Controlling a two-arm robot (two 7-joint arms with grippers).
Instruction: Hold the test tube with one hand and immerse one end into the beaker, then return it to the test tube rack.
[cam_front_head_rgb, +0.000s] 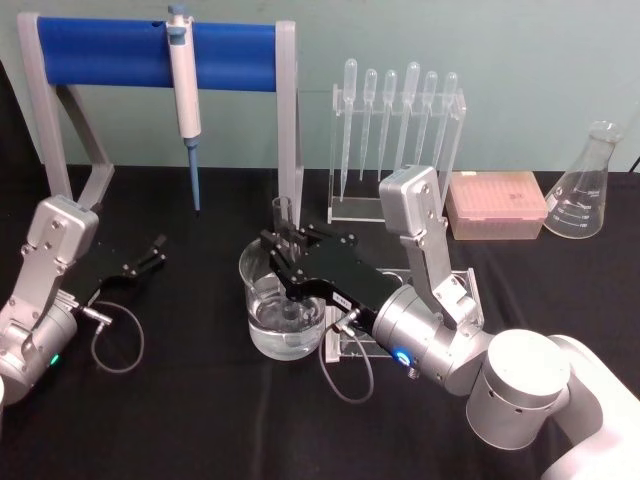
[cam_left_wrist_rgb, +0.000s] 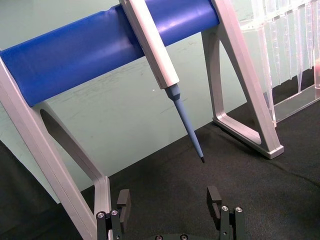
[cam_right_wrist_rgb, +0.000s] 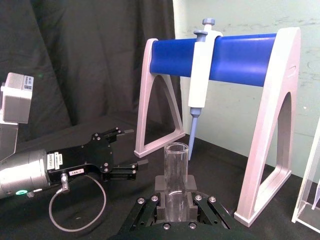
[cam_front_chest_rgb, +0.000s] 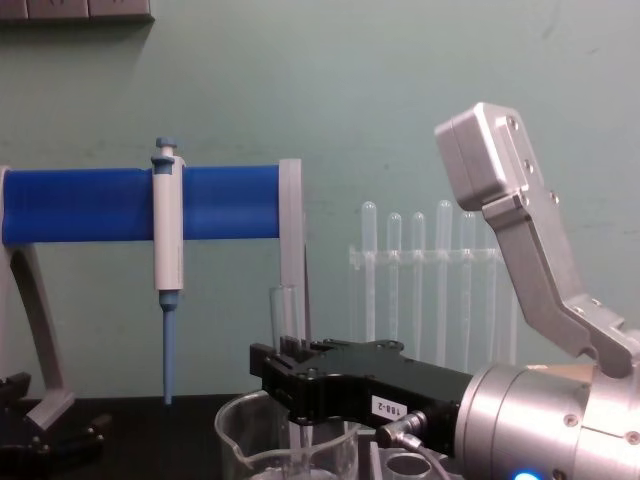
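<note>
The black counter (cam_front_head_rgb: 200, 420) carries everything, and the biggest thing on it is the stand (cam_front_head_rgb: 110, 52) at the back left, grey legs under a blue bar, with a pipettor (cam_front_head_rgb: 184, 80) hanging from the bar, tip down and clear of the counter. The right arm reaches in from the right across the middle and covers most of the tube rack (cam_front_head_rgb: 340, 348), which lies beneath its wrist just right of the beaker. The left arm rests at the left edge, and its left pincer (cam_front_head_rgb: 150, 255) is open and holds nothing, lying low over the counter in front of the stand, well apart from the beaker. Behind the right arm stands a clear pipette rack (cam_front_head_rgb: 395, 130) with a row of bulb-topped pipettes. To its right is a pink tip box (cam_front_head_rgb: 497, 205), and at the far right an empty flask (cam_front_head_rgb: 585, 185). The beaker (cam_front_head_rgb: 250, 290) sits at the centre, in front of the stand's right leg, with clear liquid in its lower part. The right pincer (cam_front_head_rgb: 285, 255) is over the beaker's rim, closed on the tube (cam_front_head_rgb: 283, 215) about mid-length. The tube stands upright, open end up. Its rim rises above the fingers and its rounded end goes down inside the beaker into the liquid. From the chest, the black pincer body hides the tube's middle.
</note>
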